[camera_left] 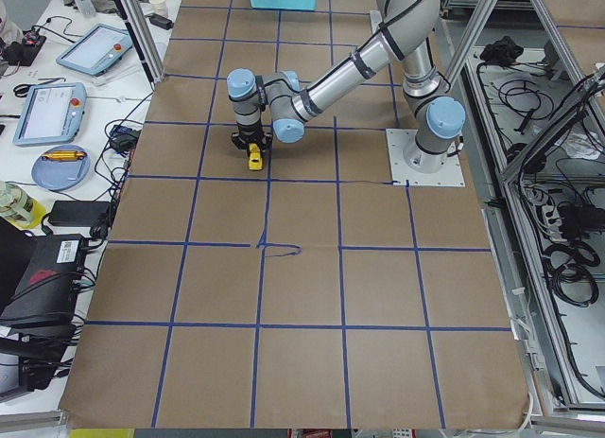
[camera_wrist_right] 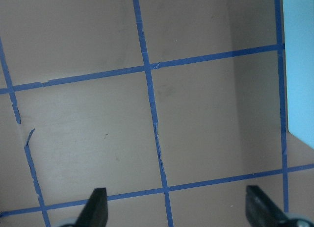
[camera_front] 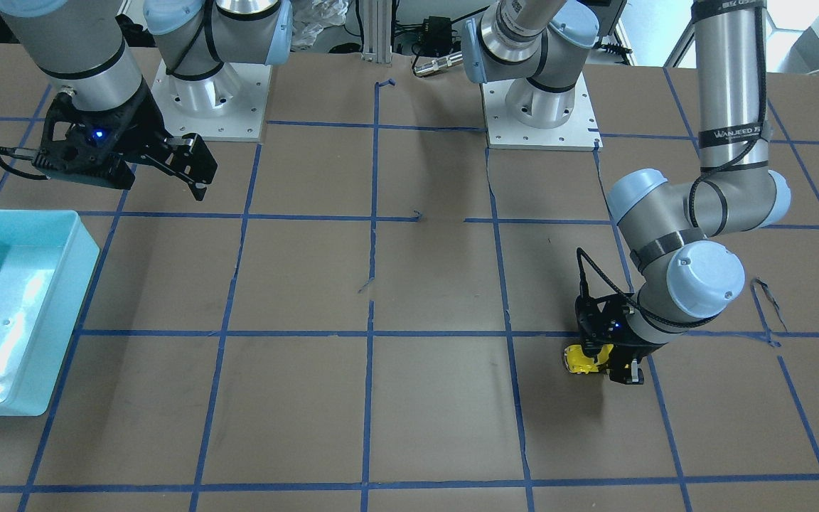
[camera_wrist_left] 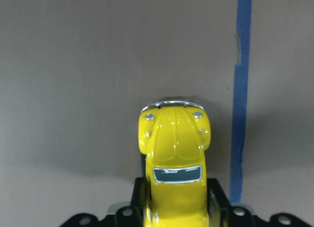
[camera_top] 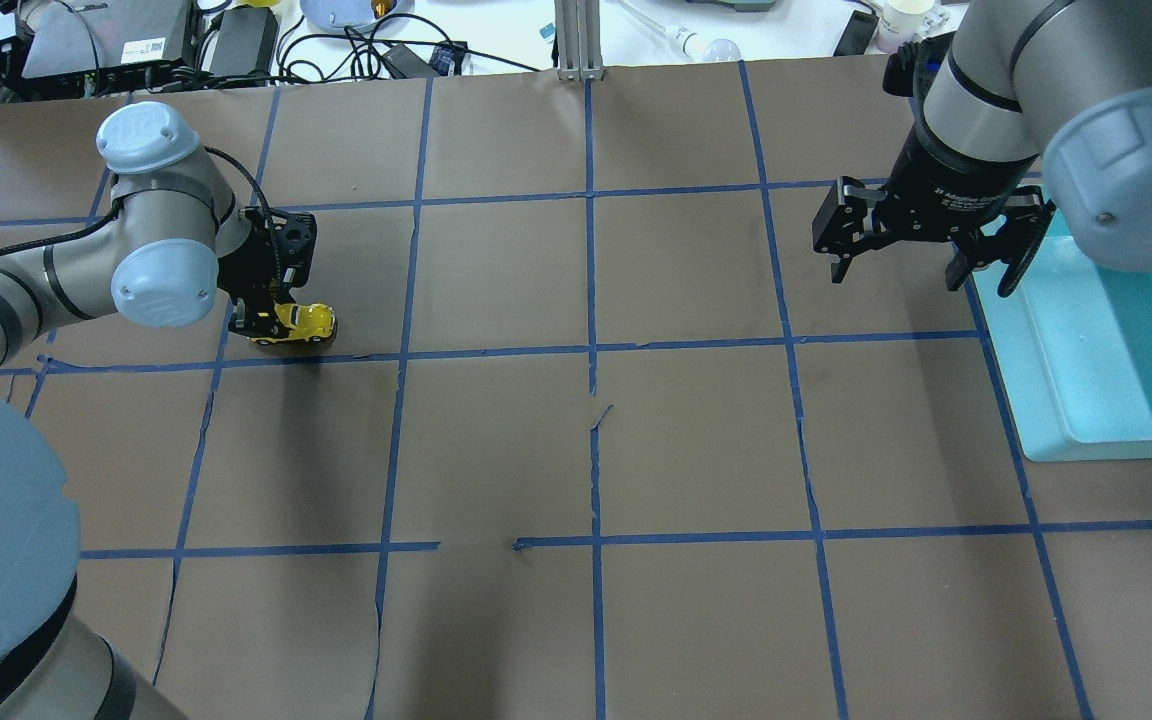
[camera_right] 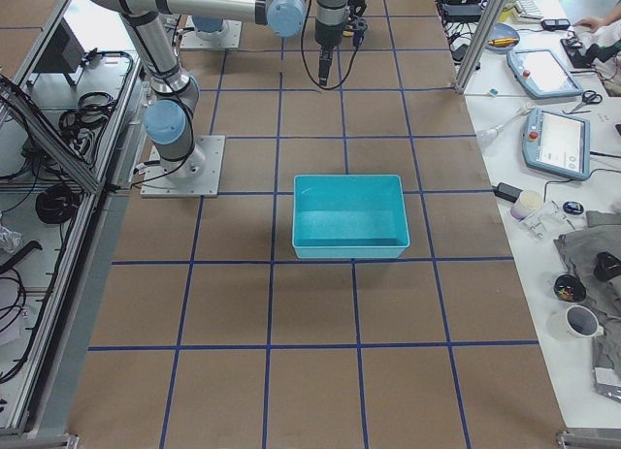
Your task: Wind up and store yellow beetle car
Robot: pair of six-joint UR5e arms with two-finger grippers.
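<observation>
The yellow beetle car (camera_wrist_left: 174,153) is a tiny glossy toy with dark windows and a silver bumper. My left gripper (camera_wrist_left: 174,210) is shut on its rear half, with a finger on each side. The car sits low at the paper surface beside a blue tape line, seen in the overhead view (camera_top: 306,322) and the front view (camera_front: 580,359). I cannot tell whether its wheels touch the table. My left gripper (camera_top: 271,325) points down at the table's left side. My right gripper (camera_top: 911,268) is open and empty, hovering beside the teal bin (camera_top: 1036,390).
The teal bin (camera_front: 61,284) is empty and stands on the robot's right side of the table. Brown paper with a blue tape grid (camera_top: 591,350) covers the table. Cables and devices lie beyond the far edge (camera_top: 236,40).
</observation>
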